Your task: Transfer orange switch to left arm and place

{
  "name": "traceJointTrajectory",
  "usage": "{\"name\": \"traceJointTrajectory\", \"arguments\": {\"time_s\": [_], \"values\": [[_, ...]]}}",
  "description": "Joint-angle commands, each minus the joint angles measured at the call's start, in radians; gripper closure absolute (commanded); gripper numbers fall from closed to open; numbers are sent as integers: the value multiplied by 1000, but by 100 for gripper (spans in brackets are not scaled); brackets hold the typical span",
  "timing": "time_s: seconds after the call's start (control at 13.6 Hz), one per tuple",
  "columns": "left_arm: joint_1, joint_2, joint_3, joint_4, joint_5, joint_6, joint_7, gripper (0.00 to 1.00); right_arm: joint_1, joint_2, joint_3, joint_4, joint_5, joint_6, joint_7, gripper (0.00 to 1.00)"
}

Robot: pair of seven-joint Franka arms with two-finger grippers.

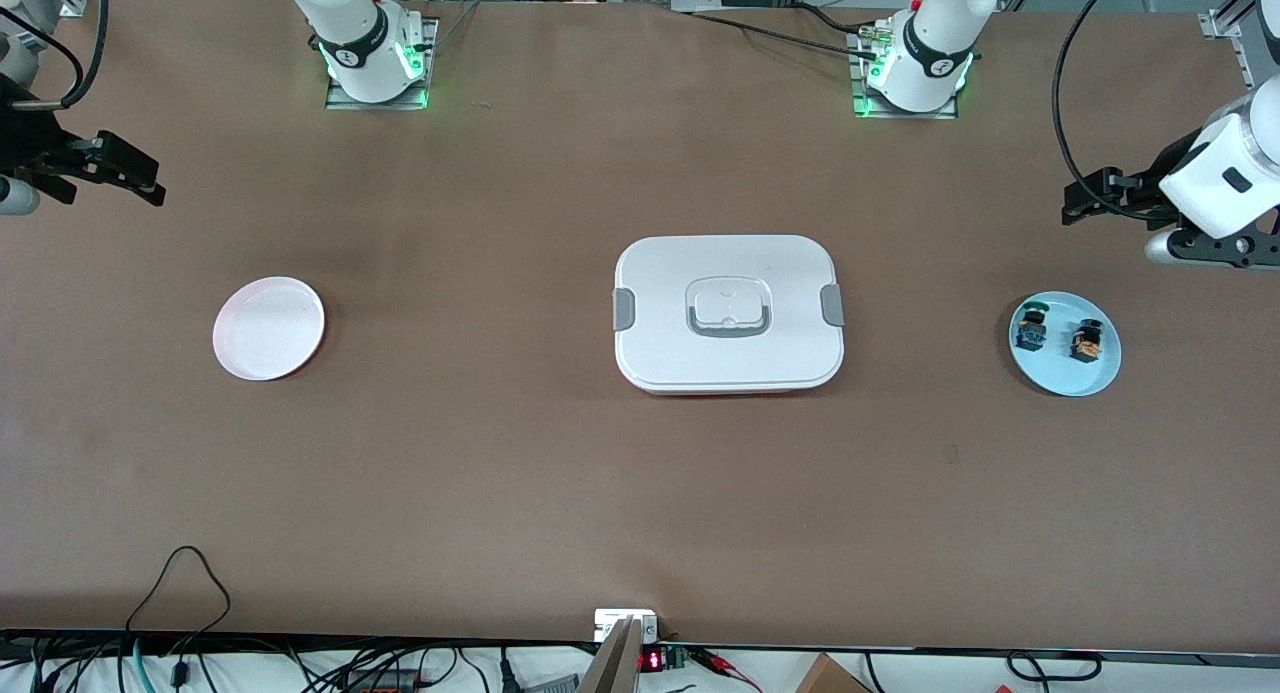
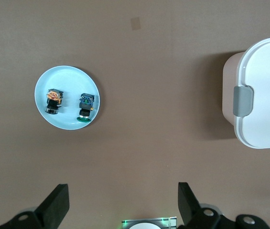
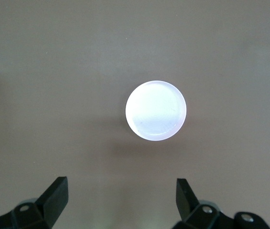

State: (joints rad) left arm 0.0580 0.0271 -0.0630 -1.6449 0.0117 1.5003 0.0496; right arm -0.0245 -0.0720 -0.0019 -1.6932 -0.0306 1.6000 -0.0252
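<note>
At the right arm's end of the table, the right gripper [image 1: 130, 178] hangs in the air by the table's edge, its fingers [image 3: 56, 195] spread wide apart with nothing between them. On the table close by sits a pale pink plate [image 1: 268, 328], nothing on it, with bare brown tabletop [image 1: 450, 453] all around. The white box [image 1: 728, 313] sits mid-table, lid on and grey clips at both ends, well apart from either plate; open tabletop runs along its edge nearer the front camera and along the edge toward the arm bases. Toward the left arm's end lies a light blue plate [image 1: 1065, 378] carrying a blue-green switch [image 1: 1030, 329] and, just beside it, the orange switch [image 1: 1086, 341]. The left gripper [image 1: 1085, 195] hangs at that end of the table, fingers [image 2: 58, 202] wide apart and holding nothing.
</note>
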Motion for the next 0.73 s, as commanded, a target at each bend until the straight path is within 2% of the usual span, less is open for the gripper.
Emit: {"name": "traceJointTrajectory", "arguments": {"time_s": [0.0,0.66], "values": [[-4,-13,14,5,11,-5,4,0,-5,-5,2,26,17,-25,-6,0],[2,27,15,56,10,-6,4,0,0,1,5,26,17,-25,-1,0]]}}
